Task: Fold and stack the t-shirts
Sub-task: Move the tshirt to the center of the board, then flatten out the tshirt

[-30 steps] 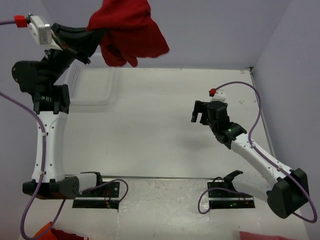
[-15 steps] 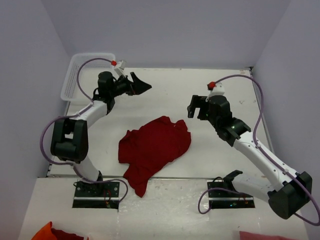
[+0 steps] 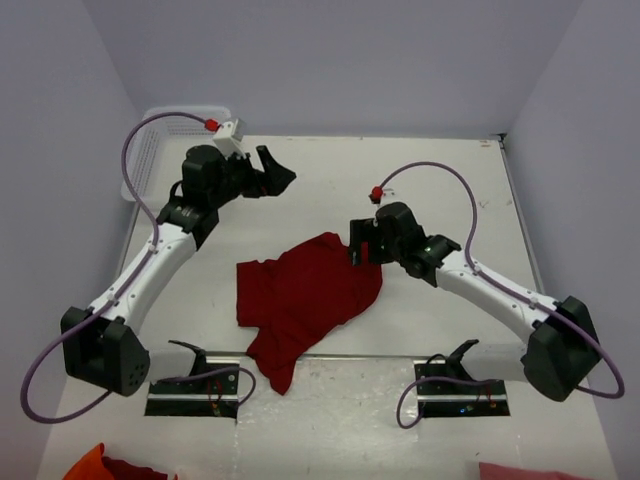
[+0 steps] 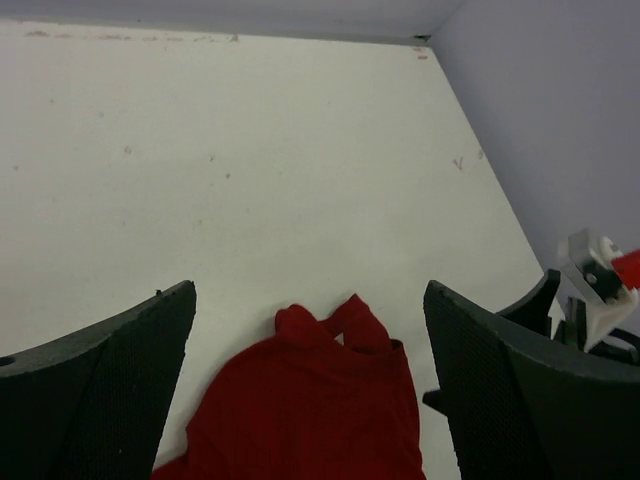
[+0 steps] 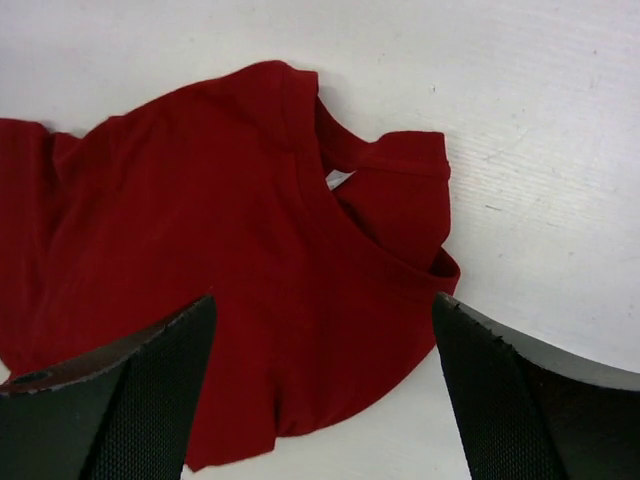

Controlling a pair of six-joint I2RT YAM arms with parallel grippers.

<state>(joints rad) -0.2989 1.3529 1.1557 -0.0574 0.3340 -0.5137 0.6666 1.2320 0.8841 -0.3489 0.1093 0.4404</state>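
A dark red t-shirt [image 3: 305, 295] lies crumpled on the white table [image 3: 440, 190], in the near middle, with one end trailing toward the front edge. My left gripper [image 3: 279, 172] hangs open above the table behind the shirt, holding nothing. In the left wrist view the t-shirt [image 4: 310, 420] shows below, between the spread fingers of that gripper [image 4: 310, 288]. My right gripper [image 3: 359, 250] is open right over the shirt's right edge. In the right wrist view the wide jaws of this gripper [image 5: 325, 298] frame the t-shirt [image 5: 200, 250] and its folded sleeve; they grip nothing.
A white mesh basket [image 3: 150, 130] stands at the back left corner behind the left arm. Purple walls close in the table at the back and on both sides. More red cloth [image 3: 105, 466] lies below the front edge at the bottom left.
The left gripper, which held the t-shirt high up, has opened; the shirt has dropped onto the table and the arm has come down. The right gripper moved left to the shirt's edge.
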